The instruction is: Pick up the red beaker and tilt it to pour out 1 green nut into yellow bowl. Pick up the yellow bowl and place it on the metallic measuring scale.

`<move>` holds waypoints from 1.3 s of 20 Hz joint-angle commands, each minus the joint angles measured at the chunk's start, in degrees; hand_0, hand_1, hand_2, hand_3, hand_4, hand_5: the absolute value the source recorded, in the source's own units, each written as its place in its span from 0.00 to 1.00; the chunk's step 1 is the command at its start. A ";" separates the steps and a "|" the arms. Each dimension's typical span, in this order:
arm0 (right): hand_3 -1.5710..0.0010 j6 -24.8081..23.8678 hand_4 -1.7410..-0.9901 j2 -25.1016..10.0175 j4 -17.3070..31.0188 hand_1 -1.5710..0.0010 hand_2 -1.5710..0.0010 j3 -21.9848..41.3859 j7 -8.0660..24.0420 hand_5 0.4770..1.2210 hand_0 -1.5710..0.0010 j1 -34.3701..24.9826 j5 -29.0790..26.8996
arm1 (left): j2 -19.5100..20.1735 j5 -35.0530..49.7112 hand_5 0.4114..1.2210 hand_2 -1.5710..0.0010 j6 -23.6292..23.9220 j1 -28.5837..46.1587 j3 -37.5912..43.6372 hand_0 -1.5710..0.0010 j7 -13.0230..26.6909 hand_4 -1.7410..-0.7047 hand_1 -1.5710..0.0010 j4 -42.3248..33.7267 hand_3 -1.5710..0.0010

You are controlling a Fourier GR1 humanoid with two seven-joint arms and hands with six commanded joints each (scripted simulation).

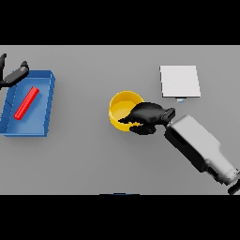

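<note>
Seen from the head view: grey table (93, 159) across the whole field. Near the middle, slightly right, the yellow bowl (123, 107), upright and resting on the table surface. Over the bowl's right and lower rim, the right hand (146, 117), dark, reaching in from the lower right on a white and grey forearm (199, 147). Fingers curled around the rim, one part over the inside edge and one below the outer wall (a pinch on the rim, as far as could be told). Bowl interior plain yellow where visible; could not tell whether anything lay inside.

Above and to the right of the bowl, apart from it, the metallic measuring scale (180, 80): a pale, flat, roughly square plate with a small bluish mark (180, 100) at its lower edge. Nothing on top of it.

At the far left, a blue tray (47, 101) with raised walls, lying slightly askew. Inside it, a red beaker (26, 103) lying on its side, long and narrow, slanted from lower left to upper right, well apart from the bowl.

At the tray's upper left corner, the left hand (14, 75), partly cut off by the picture's edge, above the tray's rim. Fingers fairly straight and spread, holding nothing.
</note>
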 commanded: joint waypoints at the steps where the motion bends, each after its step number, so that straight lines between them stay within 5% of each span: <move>1: 0.34 0.33 0.20 0.13 -0.18 0.31 0.32 0.11 0.82 0.90 0.26 0.01 -0.05 | -0.27 -0.26 0.40 1.00 0.06 -0.34 -0.07 1.00 -0.10 0.92 1.00 0.43 1.00; 4: 0.29 0.48 0.11 -0.62 -0.90 0.16 0.16 0.38 0.23 0.95 0.13 0.08 -0.22 | -0.21 -0.37 0.40 1.00 0.70 0.70 -0.43 1.00 -0.73 0.92 1.00 -0.83 1.00; 6: 0.27 2.08 0.08 -1.20 -2.93 0.10 0.10 -0.42 3.12 0.97 0.08 0.04 -1.05 | 0.10 -0.47 0.39 1.00 0.47 0.15 -0.28 1.00 -0.32 0.92 1.00 -0.56 1.00; 10: 0.14 4.18 0.04 -2.77 -5.48 0.04 0.04 -1.86 4.57 0.99 0.03 -1.04 -3.14 | 0.26 -0.61 0.39 1.00 0.37 0.50 -0.44 1.00 -0.79 0.92 1.00 -0.75 1.00; 14: 0.16 6.07 0.03 -5.56 -9.20 0.02 0.02 -3.18 6.00 0.99 0.01 -1.50 -5.05 | 0.52 -0.90 0.40 1.00 0.96 0.17 -0.19 1.00 -0.66 0.92 1.00 -0.65 1.00; 21: 0.19 6.41 0.02 -7.61 -5.54 0.01 0.00 -5.50 6.96 1.00 0.00 -6.08 -6.17 | 0.55 -0.52 0.41 1.00 0.07 -0.64 0.45 1.00 -1.76 0.91 1.00 0.25 1.00; 22: 0.19 5.87 0.02 -8.66 -5.63 0.02 0.00 -5.90 7.01 1.00 0.06 -6.04 -6.13 | 0.77 -0.54 0.42 1.00 0.08 -0.30 0.41 1.00 -1.81 0.91 1.00 0.00 1.00; 26: 0.12 4.52 0.02 -10.89 -2.17 0.01 0.00 -7.69 8.15 1.00 0.03 -8.58 -6.06 | 0.78 -0.33 0.42 1.00 0.18 -0.17 0.56 1.00 -1.96 0.92 1.00 -0.39 1.00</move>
